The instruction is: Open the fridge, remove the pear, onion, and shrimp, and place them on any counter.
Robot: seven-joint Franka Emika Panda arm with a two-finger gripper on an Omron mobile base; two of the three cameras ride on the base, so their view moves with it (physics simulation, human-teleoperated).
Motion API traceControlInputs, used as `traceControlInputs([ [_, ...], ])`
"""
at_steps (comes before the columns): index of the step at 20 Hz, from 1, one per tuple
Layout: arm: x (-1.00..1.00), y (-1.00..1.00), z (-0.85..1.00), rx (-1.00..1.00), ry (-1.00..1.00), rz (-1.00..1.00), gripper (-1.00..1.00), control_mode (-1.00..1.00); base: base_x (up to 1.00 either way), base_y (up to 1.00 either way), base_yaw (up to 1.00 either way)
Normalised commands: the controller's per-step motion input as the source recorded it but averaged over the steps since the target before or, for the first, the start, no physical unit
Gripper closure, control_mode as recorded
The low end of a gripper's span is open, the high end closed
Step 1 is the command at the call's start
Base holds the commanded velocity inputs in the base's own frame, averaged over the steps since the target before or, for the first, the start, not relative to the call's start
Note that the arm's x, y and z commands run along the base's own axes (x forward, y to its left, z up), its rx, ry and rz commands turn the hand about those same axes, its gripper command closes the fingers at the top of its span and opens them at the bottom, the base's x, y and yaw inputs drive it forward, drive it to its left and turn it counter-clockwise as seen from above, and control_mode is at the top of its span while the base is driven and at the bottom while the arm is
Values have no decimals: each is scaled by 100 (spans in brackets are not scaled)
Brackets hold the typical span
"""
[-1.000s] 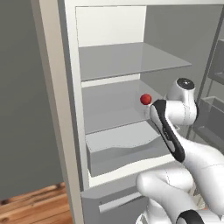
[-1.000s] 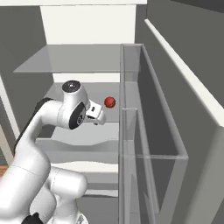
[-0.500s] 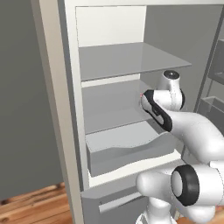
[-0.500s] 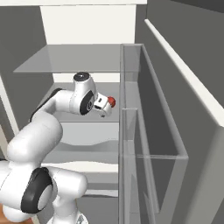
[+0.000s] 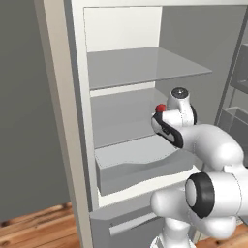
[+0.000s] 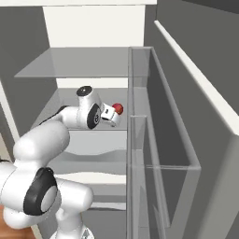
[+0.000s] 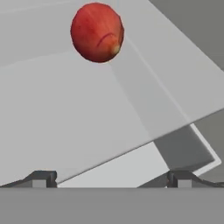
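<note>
- Two dark fingertips (image 7: 39,178) rise at the bottom of the hand view, set wide apart, with bare shelf showing between them and nothing gripped or touched.
- Midway between those tips, the gripper (image 7: 109,179) points along the shelf toward the onion (image 7: 97,32), which sits well ahead of the fingers and slightly left of their centre line.
- From the left base view, the gripper (image 5: 161,116) is inside the fridge (image 5: 72,145), just in front of the onion (image 5: 160,108), whose red top shows above the white hand.
- From the right base view, the gripper (image 6: 113,116) is just beside the onion (image 6: 118,108); from this angle I cannot tell whether they touch.
- Below the onion's shelf, the grey drawer (image 5: 140,167) sits fully inside the fridge, under the robot's forearm.
- Right of the onion, the open fridge door (image 6: 186,140) swings toward the camera, its clear bin walls standing between the door and the arm.
- Above the onion, the next grey shelf (image 5: 140,68) spans the fridge, with the white back wall (image 6: 98,28) behind it as the farthest surface.
</note>
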Motion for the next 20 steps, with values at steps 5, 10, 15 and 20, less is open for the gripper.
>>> traceControlInputs([
  [5, 0, -4, 7, 0, -17, 0, -100, -100, 0, 0, 0],
  [10, 15, -8, 31, 7, 5, 0, -100, -100, 0, 0, 0],
  [15, 26, -7, 8, 2, 3, 0, -100, -100, 0, 0, 0],
  [20, 38, -6, 0, 0, 0, 0, -100, -100, 0, 0, 0],
])
